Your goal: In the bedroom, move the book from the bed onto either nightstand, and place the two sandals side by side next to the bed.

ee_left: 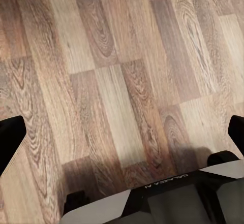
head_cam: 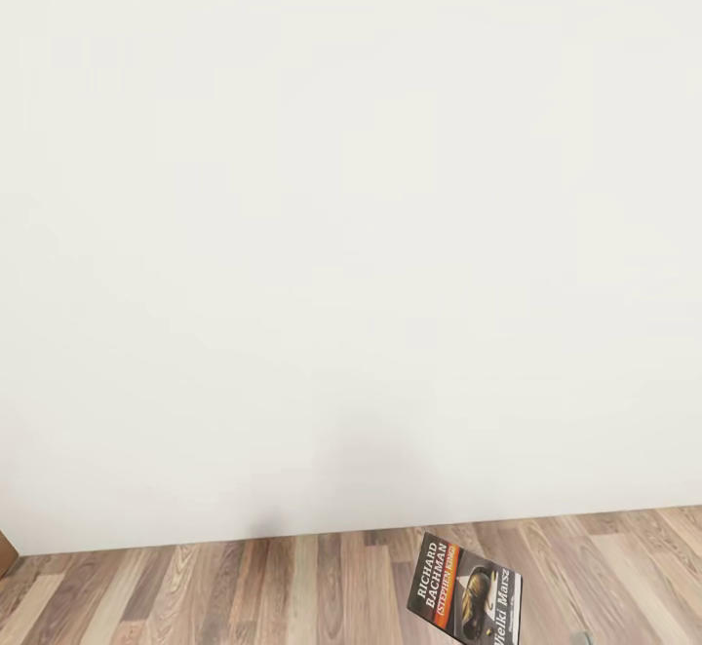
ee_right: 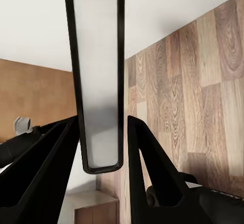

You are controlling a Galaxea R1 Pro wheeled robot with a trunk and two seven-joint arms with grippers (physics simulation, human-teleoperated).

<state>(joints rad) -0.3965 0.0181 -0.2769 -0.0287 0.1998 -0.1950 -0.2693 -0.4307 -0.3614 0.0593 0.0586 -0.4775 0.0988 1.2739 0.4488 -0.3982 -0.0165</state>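
Faced a plain white wall (head_cam: pixel 351 236) across most of the head view, with a strip of brown wood-plank floor (head_cam: pixel 244 591) running along its foot. Caught a sliver of something brown (head_cam: pixel 4 552) at the far left, where wall met floor; too little of it to name.

Found the book (head_cam: pixel 466 591) low and to the right in the head view, in front of the floorboards just below the foot of the wall, its cover turned toward the camera and tilted. Read white lettering "RICHARD BACHMAN" running up the dark cover beside an orange band, with more white lettering along the cover's other side.

Looked along the right gripper (ee_right: pixel 101 122) in the right wrist view and met the same book (ee_right: pixel 99 56) edge-on: a pale block of pages between two thin dark covers, standing up between the two black fingers (ee_right: pixel 51 158). Pressed in on it from both sides, one finger against each cover, so clamped on the book. Showed behind it white wall, floorboards and a brown wooden panel (ee_right: pixel 30 97).

Hung the left gripper (ee_left: pixel 122 135) over bare floorboards (ee_left: pixel 112 71) in the left wrist view, its black fingertips (ee_left: pixel 10 137) spread wide to opposite sides, gripping nothing. Showed part of the robot's own grey and black body (ee_left: pixel 168 198) beneath.
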